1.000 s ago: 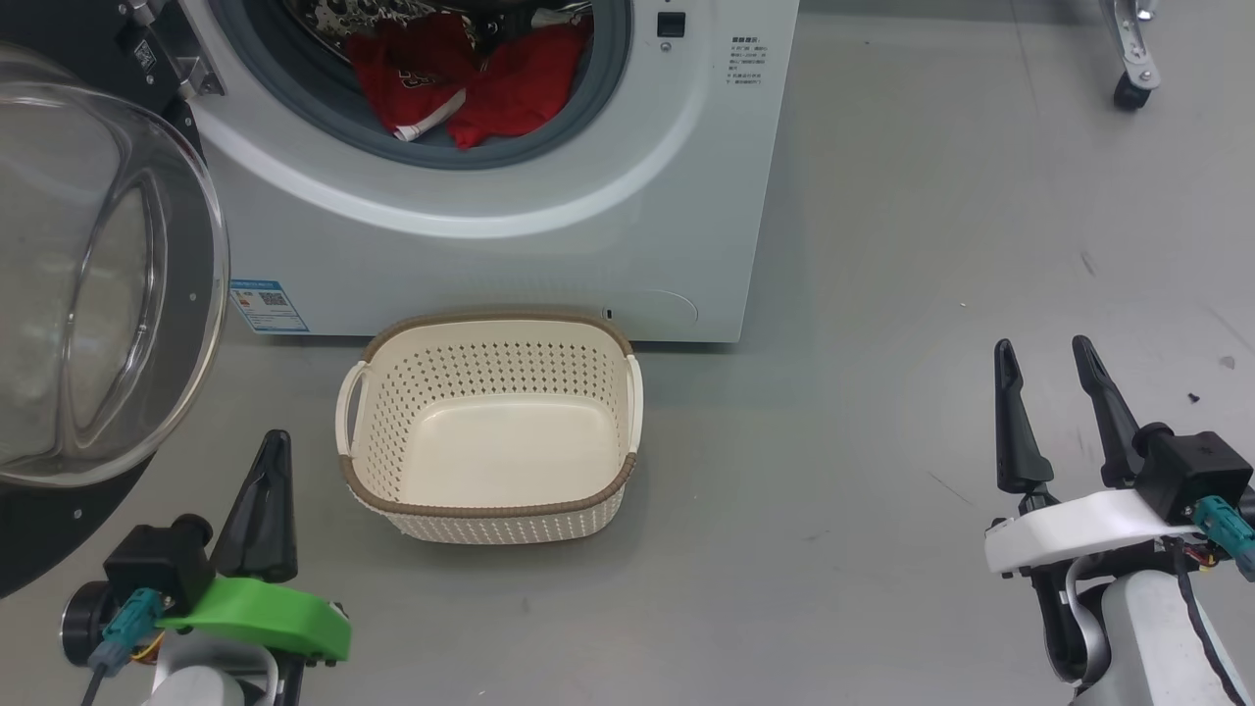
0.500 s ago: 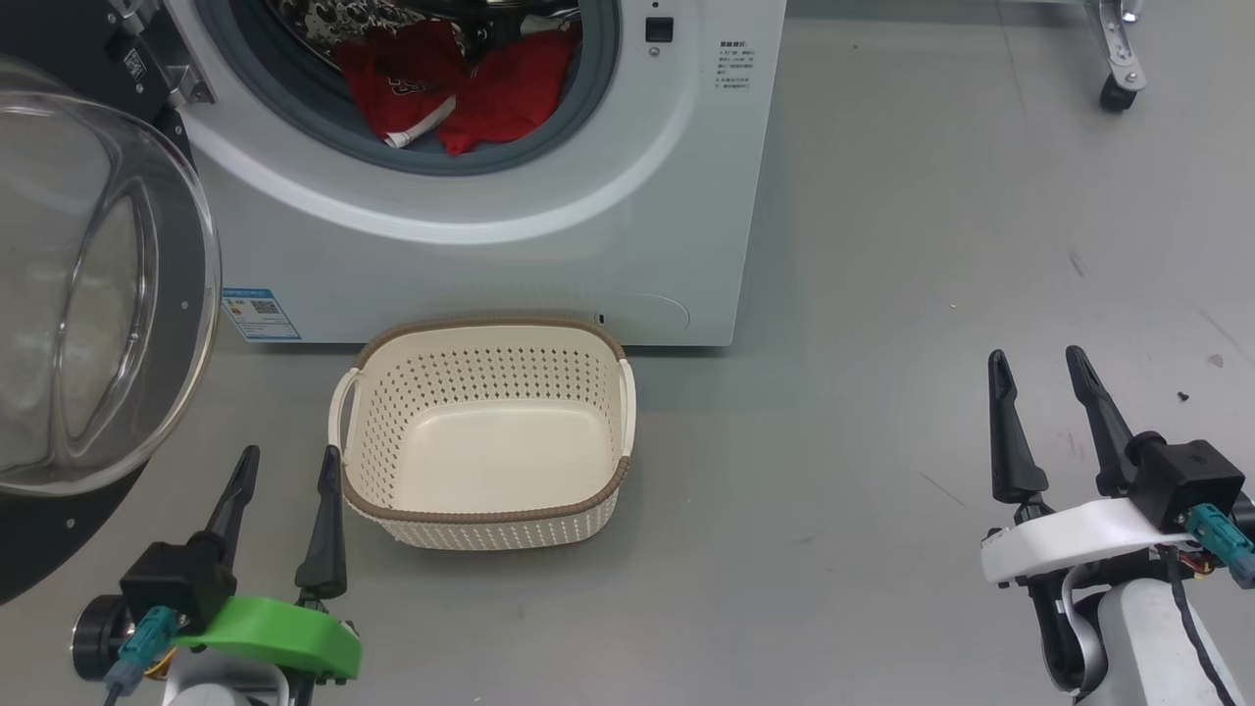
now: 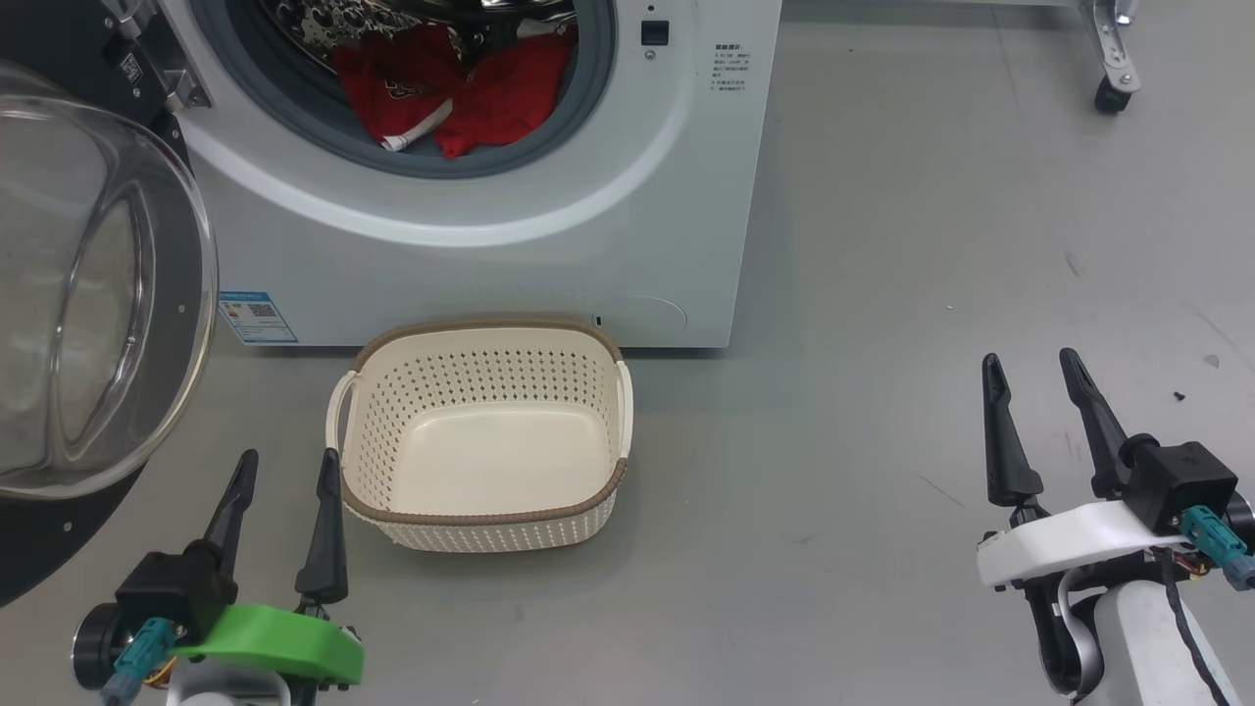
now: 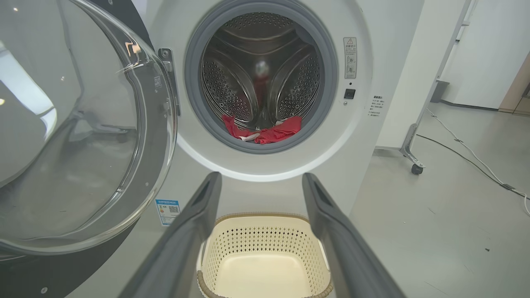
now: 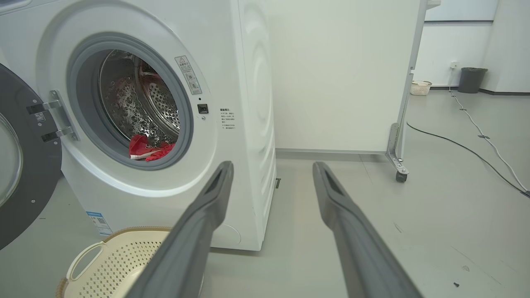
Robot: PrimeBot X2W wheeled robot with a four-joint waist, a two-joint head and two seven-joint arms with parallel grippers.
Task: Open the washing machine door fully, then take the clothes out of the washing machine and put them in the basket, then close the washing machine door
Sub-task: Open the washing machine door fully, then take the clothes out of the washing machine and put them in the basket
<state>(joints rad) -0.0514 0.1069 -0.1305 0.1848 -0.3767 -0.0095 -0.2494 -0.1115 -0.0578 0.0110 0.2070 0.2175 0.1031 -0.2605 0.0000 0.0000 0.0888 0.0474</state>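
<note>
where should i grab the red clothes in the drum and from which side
Probably the bunched ridge atop the clothes, near the grey seal. Come straight in from the front, a little above: the heap lies low at the front of the drum, and the washing machine door stands open at the left.

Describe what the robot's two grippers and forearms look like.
The left gripper sits on a bright green bracket, the right gripper on a white bracket. Each has two long, dark, tapering fingers, a black box and a teal plug. A black cable runs along the pale right forearm.
</note>
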